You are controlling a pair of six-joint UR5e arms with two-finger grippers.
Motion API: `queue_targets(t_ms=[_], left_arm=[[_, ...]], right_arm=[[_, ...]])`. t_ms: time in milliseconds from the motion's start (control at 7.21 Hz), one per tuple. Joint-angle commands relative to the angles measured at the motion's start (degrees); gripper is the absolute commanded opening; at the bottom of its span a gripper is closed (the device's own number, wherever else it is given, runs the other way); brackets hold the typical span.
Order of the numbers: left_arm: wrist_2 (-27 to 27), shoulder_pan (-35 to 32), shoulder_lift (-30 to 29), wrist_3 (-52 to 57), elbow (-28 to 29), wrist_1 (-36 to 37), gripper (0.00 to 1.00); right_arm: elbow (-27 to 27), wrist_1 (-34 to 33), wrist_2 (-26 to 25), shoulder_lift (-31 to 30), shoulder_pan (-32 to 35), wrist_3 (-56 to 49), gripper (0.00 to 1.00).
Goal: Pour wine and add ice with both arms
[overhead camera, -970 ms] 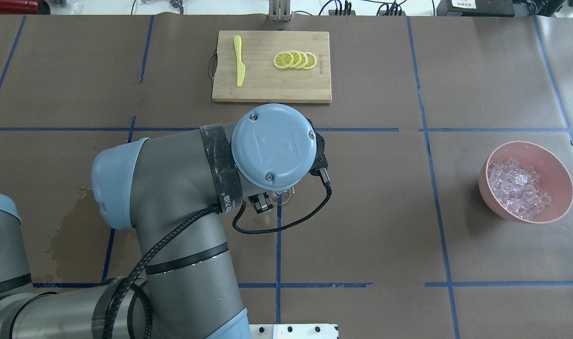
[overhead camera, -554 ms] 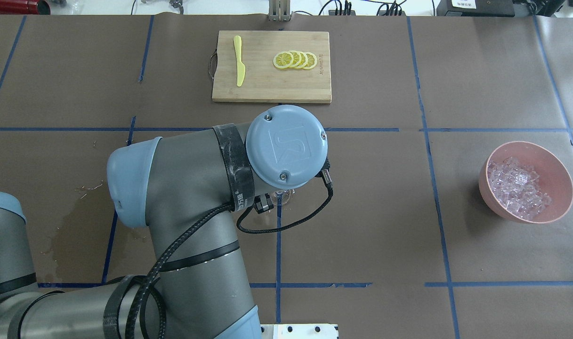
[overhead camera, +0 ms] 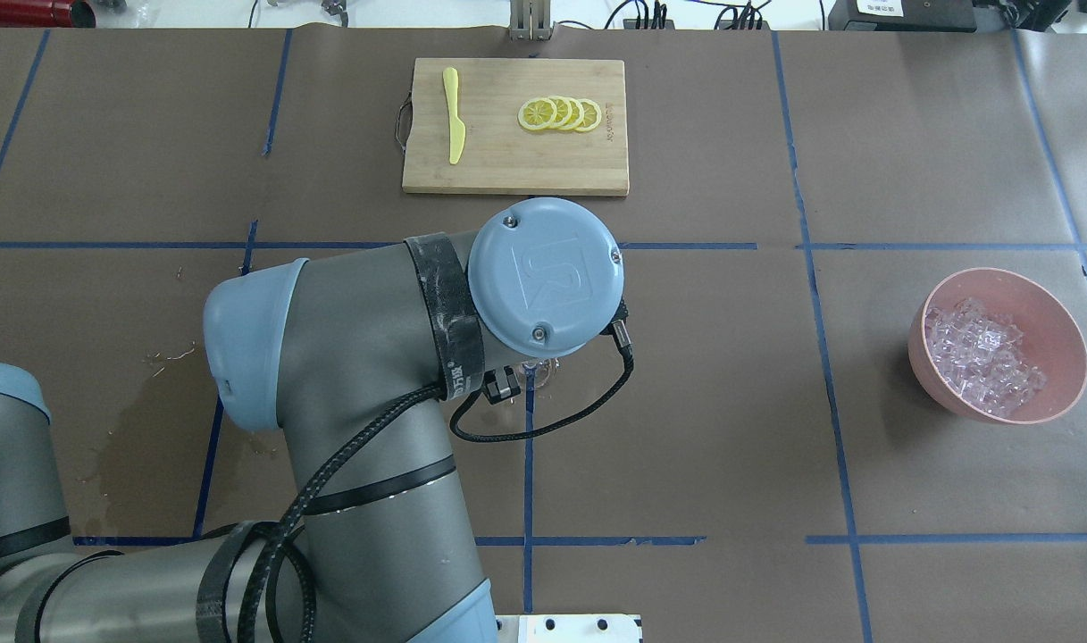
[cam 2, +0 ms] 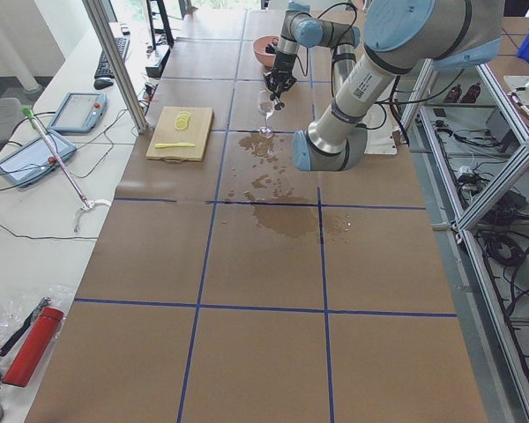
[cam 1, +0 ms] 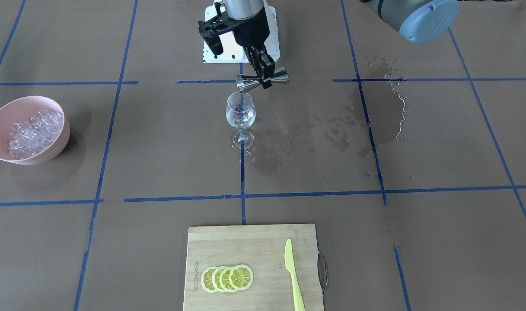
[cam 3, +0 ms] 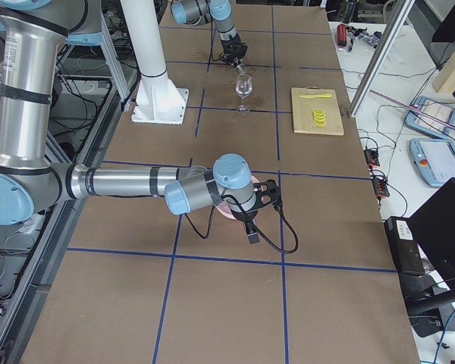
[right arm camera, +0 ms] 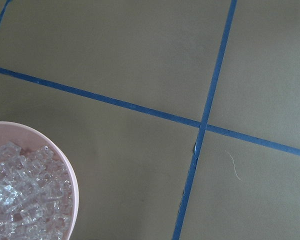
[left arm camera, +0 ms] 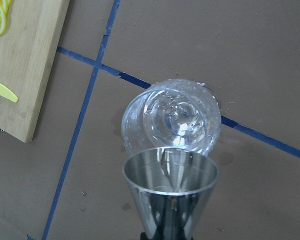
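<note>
My left gripper (cam 1: 265, 77) is shut on a steel measuring cup (cam 1: 281, 74) and holds it tipped on its side, its mouth just over the rim of the clear stemmed wine glass (cam 1: 240, 113). In the left wrist view the cup (left arm camera: 170, 195) is right above the glass (left arm camera: 172, 117); I cannot tell whether there is any wine in either. The ice (overhead camera: 981, 353) is heaped in a pink bowl (overhead camera: 1057, 330) at the far right. In the right wrist view the ice (right arm camera: 25, 200) is at the lower left, with no fingers in view. My right arm (cam 3: 227, 182) is near the bowl; I cannot tell its gripper's state.
A bamboo cutting board (cam 1: 250, 242) with lemon slices (cam 1: 227, 278) and a yellow plastic knife (cam 1: 294, 276) lies at the far edge. Wet stains (cam 1: 375, 112) spread over the brown paper on my left. The white pedestal (cam 1: 232, 52) stands behind the glass.
My left arm has shifted a little to the right over the glass and then held still. The bowl and the board have not moved.
</note>
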Motion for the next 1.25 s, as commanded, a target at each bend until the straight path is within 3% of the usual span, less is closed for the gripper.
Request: queue_targets(t_ms=[0,277,554,832,1109], left_arm=[[-0.2,-0.3,0.4,-0.2,-2.0,-0.5,0.0],[-0.2,-0.9,4.8,-0.4,-8.9,-4.0,0.0],[-0.3,-3.3,10.8,-0.5,-13.7,-13.0,0.0],[-0.4,-5.9,21.1,-1.3,-22.1,-24.6,0.0],[-0.4,-6.6,27.4,-13.7,-25.9,-31.8,0.0]], right_arm=[[0.0,0.0,0.0,0.0,0.0,0.0,1.0],[0.0,0.0,0.0,0.1,0.0,0.0,1.0],[0.0,0.0,0.0,0.0,0.0,0.0,1.0],[0.0,0.0,0.0,0.0,0.0,0.0,1.0],[0.1,0.0,0.0,0.0,0.0,0.0,1.0]])
